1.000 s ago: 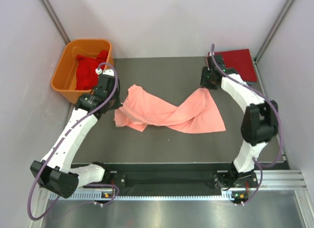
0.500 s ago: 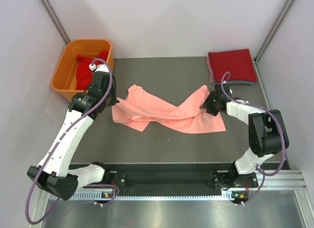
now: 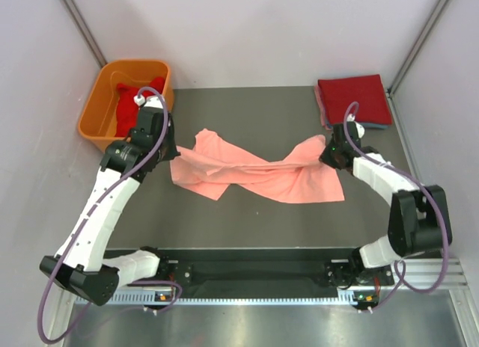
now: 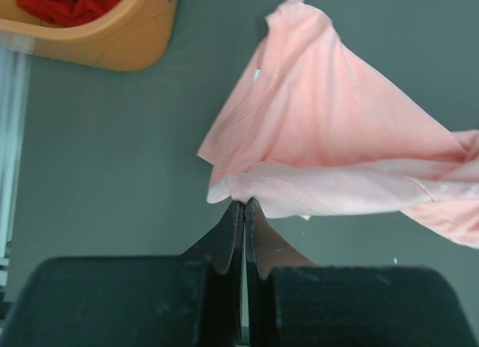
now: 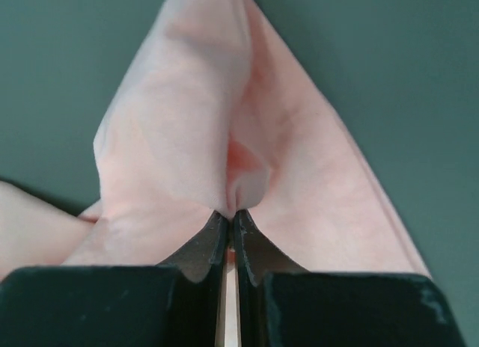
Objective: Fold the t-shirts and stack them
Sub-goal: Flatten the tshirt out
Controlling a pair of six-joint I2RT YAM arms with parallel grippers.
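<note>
Salmon-pink t-shirt [image 3: 258, 171]: lies unfolded and twisted across the middle of the top view, on the dark worktop [image 3: 254, 111]. A long crease runs from its left end to its right end, and loose cloth spreads toward the bottom of the frame.
Left claw [image 4: 244, 206]: fingers pressed together, pinching a bunched hem at the shirt's left edge. The cloth is held high off the worktop there.
Right claw [image 5: 230, 214]: fingers clamped on a gathered fold of the same shirt, at its upper right corner in the top view. The cloth rises in a peak from the tips.
Neck label [image 4: 256, 75]: a small white mark near the shirt's upper edge in the left wrist view, probably the label, though too small to read.
Orange tub [image 3: 93, 111]: upper left of the top view, at the worktop's corner, holding crumpled red t-shirts [image 3: 133, 108].
Folded red t-shirt [image 3: 353, 93]: a neat rectangle at the upper right, lying on other folded pieces whose pink and blue edges show beneath. It is apart from the pink shirt.
</note>
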